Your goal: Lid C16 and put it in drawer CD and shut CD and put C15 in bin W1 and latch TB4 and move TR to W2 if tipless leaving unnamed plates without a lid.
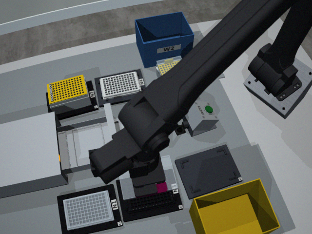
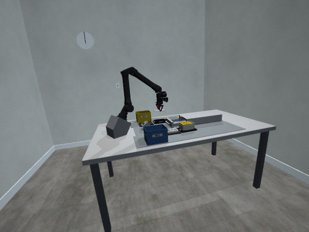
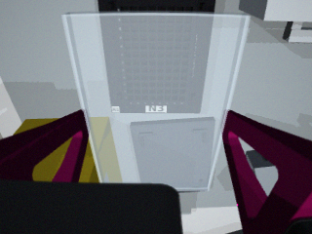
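Note:
My gripper (image 1: 151, 187) is shut on the clear plate lid (image 3: 155, 97) and holds it high above the black assay plate (image 1: 151, 202) in nest N3; the lid hangs partly over that plate. The lid also shows in the top view (image 1: 167, 168), mostly hidden by my arm. The clear assay plate (image 1: 87, 208) sits in nest N1 (image 1: 114, 204). The lid park (image 1: 208, 169) stands empty. The cooler drawer (image 1: 83, 143) is open. The tip box TB4 (image 1: 168, 65) stands in front of the blue bin W2 (image 1: 164, 37), partly hidden by my arm. The tip rack (image 1: 67, 89) has one row of tips.
The yellow bin W1 (image 1: 234, 207) stands at the front right. The green key DONE (image 1: 208, 108) sits on its grey block. A white plate (image 1: 120, 84) lies in a rear nest. The cooler housing (image 1: 27, 151) is at the left.

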Available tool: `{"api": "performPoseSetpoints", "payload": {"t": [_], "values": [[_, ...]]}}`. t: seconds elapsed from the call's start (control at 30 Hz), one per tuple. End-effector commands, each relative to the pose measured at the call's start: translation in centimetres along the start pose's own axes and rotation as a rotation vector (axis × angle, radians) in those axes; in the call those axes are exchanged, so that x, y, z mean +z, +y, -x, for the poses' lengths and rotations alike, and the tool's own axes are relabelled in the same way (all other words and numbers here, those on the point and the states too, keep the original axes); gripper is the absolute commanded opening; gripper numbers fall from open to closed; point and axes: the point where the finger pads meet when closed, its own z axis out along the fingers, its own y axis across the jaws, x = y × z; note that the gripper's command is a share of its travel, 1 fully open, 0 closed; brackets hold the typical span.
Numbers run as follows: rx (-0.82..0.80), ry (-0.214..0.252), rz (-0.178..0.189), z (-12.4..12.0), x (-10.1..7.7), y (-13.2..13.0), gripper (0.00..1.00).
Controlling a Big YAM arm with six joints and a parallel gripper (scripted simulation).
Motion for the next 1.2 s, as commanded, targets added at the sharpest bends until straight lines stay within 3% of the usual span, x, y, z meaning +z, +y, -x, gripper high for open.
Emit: {"api": "performPoseSetpoints", "payload": {"t": [0.0, 1.17], "values": [[-0.003, 0.005, 0.000, 0.17, 0.22, 0.07, 0.00], [-0.001, -0.006, 0.000, 0.34, 0.48, -0.28, 0.00]]}}
